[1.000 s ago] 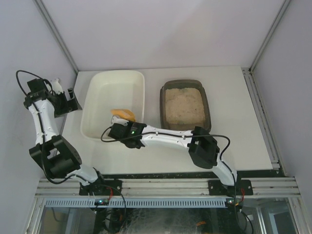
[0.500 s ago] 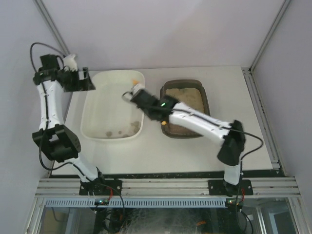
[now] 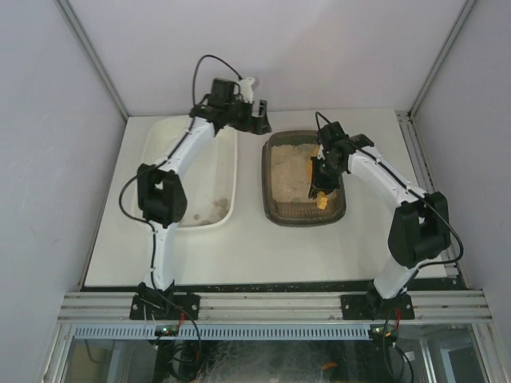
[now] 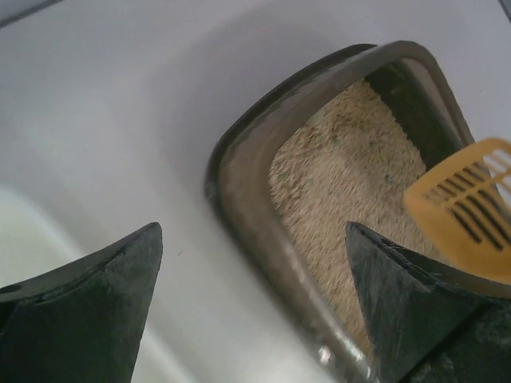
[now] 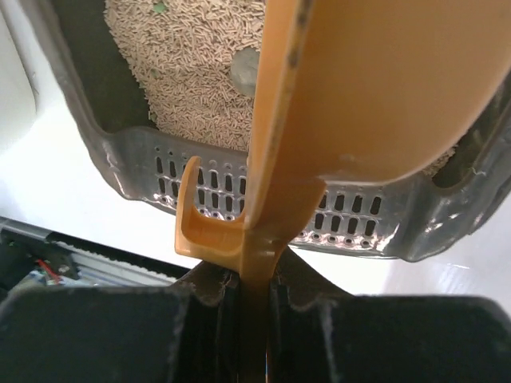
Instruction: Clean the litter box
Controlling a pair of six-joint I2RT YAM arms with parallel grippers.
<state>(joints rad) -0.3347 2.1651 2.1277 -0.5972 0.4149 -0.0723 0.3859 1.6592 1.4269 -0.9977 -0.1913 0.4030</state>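
Note:
The litter box (image 3: 276, 203) is a dark brown-grey tray of beige litter, right of centre. My right gripper (image 3: 321, 177) is over it, shut on the handle of an orange slotted scoop (image 3: 322, 199) whose head hangs over the far right part of the litter. In the right wrist view the scoop (image 5: 375, 88) rises from between my shut fingers (image 5: 200, 319) above the box's perforated near rim (image 5: 160, 163), and a grey clump (image 5: 243, 68) lies in the litter. My left gripper (image 3: 261, 121) is open and empty above the box's far left corner (image 4: 239, 159).
A larger white tub (image 3: 152, 144) stands left of the litter box, with several small dark clumps (image 3: 211, 209) at its near end. The left arm reaches over the tub's far right corner. The enclosure's back wall is just behind both trays.
My right arm carried the scoop from the white tub across to over the litter box. My left arm swung from the far left to the litter box's far left corner.

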